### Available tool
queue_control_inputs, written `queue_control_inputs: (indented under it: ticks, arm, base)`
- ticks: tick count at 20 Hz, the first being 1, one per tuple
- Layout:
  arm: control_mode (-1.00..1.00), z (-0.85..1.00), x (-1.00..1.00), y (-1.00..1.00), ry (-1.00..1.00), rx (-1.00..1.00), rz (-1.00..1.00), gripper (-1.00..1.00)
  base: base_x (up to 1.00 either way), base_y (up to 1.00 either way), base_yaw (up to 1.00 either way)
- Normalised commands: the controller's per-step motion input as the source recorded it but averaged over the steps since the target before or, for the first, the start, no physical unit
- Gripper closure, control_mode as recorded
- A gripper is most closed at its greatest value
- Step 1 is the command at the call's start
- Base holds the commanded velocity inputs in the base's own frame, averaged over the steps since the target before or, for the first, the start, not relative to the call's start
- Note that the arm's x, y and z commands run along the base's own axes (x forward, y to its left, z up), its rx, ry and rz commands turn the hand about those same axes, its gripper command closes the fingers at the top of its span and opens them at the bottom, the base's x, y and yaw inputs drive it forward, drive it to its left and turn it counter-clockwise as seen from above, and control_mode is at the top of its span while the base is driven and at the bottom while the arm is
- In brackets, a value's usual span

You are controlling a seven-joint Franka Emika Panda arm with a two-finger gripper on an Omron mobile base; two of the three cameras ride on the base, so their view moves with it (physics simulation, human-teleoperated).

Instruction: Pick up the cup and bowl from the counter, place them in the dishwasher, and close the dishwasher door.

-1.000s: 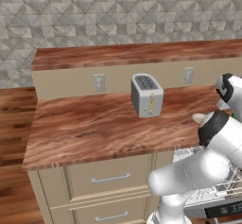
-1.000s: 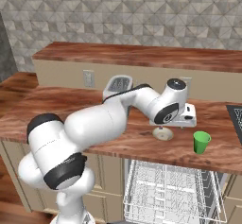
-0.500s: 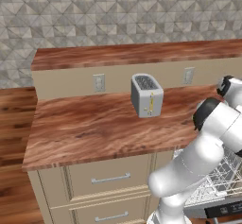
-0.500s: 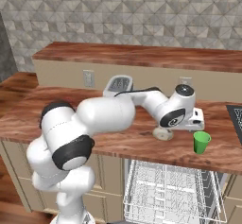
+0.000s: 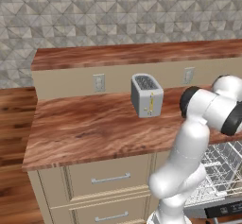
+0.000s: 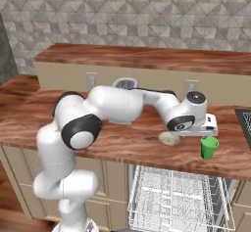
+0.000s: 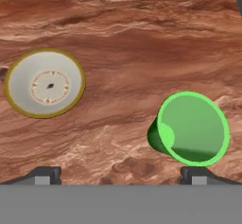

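Our claw (image 7: 121, 175) hung open above the reddish-brown wood tabletop (image 7: 123, 38), over the green plastic cup (image 7: 191, 128) near the front edge, the cream gold-rimmed bowl (image 7: 45, 82) beside it.

The surface (image 7: 132, 24) was rendered as reddish-brown wood with a streaked grain and a soft sheen. The cup (image 7: 191, 129) was shown as smooth bright green plastic, slightly glossy at the rim. The bowl (image 7: 45, 83) was given a matt pale-grey inside, like glazed ceramic, edged in dull yellow. The toaster (image 5: 147, 95) was finished in brushed silver metal. White wire racks were seen in the dishwasher (image 6: 176, 199). The backsplash (image 5: 118, 15) was tiled in rough-looking grey stone. The drawers (image 5: 108, 178) were painted matt beige, with silver metal handles.
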Motion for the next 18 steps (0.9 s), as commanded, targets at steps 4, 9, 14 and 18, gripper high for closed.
queue_control_inputs:
  ticks: [4,9,14,18]
  arm:
    - [-1.0,-0.11,0.21,-0.33,0.0,0.0,0.0,-1.0]
    - [-1.0,-0.16,0.23,-0.3,0.0,0.0,0.0,-1.0]
    - [-1.0,-0.13,0.22,-0.33,0.0,0.0,0.0,-1.0]
    - [-1.0,-0.17,0.24,-0.26,0.0,0.0,0.0,-1.0]
  base:
    - [0.0,0.0,0.0]
    - [0.0,0.0,0.0]
    - [0.0,0.0,0.0]
    - [0.0,0.0,0.0]
